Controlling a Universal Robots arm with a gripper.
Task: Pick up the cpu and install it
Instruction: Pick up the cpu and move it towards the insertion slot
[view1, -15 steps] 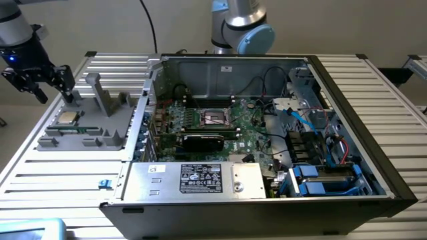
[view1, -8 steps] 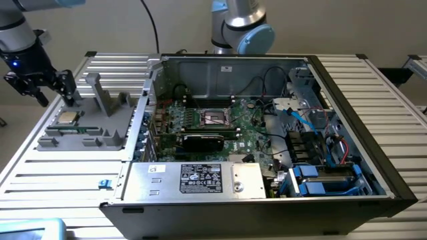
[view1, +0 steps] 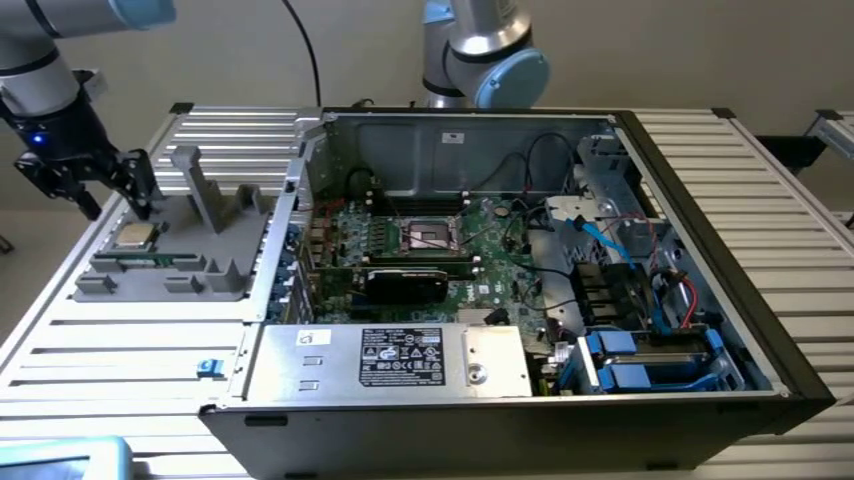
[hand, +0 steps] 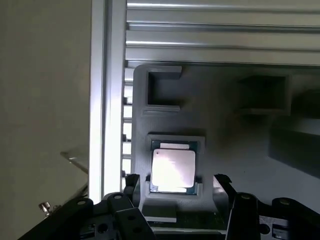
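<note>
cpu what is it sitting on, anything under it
The cpu lies flat in a square pocket of the grey holder tray, which rests on the slatted metal table. The pocket floor beneath the chip is covered, so it cannot be seen.

Robot arm's gripper (view1: 114, 198) hangs with jaws spread just above the cpu (view1: 134, 236), which lies flat on a grey holder (view1: 187, 270) at the exterior view's left of a slatted table (view1: 120, 350). Beside the holder sits an open computer case (view1: 454, 155), its motherboard socket (view1: 430, 235) in plain sight and a labelled silver box (view1: 400, 357) along its near edge.
</note>
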